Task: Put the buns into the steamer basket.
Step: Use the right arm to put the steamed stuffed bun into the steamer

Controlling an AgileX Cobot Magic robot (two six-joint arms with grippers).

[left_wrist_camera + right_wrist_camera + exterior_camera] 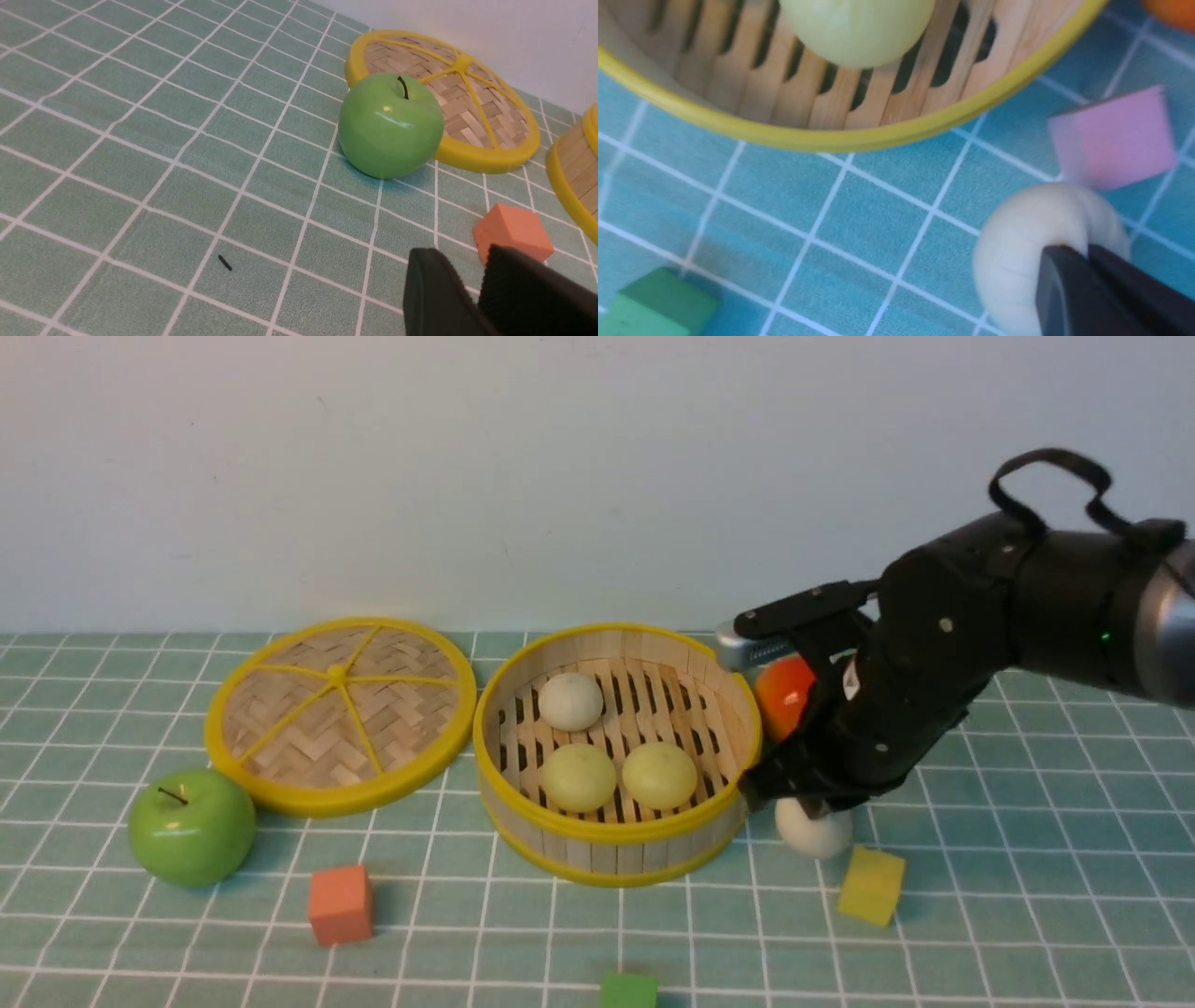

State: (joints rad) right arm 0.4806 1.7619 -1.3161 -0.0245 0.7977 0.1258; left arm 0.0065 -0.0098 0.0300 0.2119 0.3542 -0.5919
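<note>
Buns: three of the four already lie on the slatted floor of the basket [618, 845], namely one white bun [570, 701] toward the far side and two yellow-green buns [578, 777] [659, 775] side by side nearer the camera. The fourth bun [814, 831], off-white, is just outside the basket's right wall, between that wall and a yellow cube [872, 884]. The right gripper [1085, 254] is over this bun; in the right wrist view its two dark fingers stand pressed together on the bun's top rather than spread around its sides, so the pincer is clenched, and whether it has any real hold on the bun cannot be told. The left gripper [472, 275] hangs over bare cloth near an orange cube [513, 230] and a green apple [390, 125], its fingers slightly parted and holding nothing. The lid [340, 713] lies flat to the left of the basket. Judged from this layout, the task is three-quarters complete; what remains is to carry the last bun over the rim and set it down in the free floor space.
</note>
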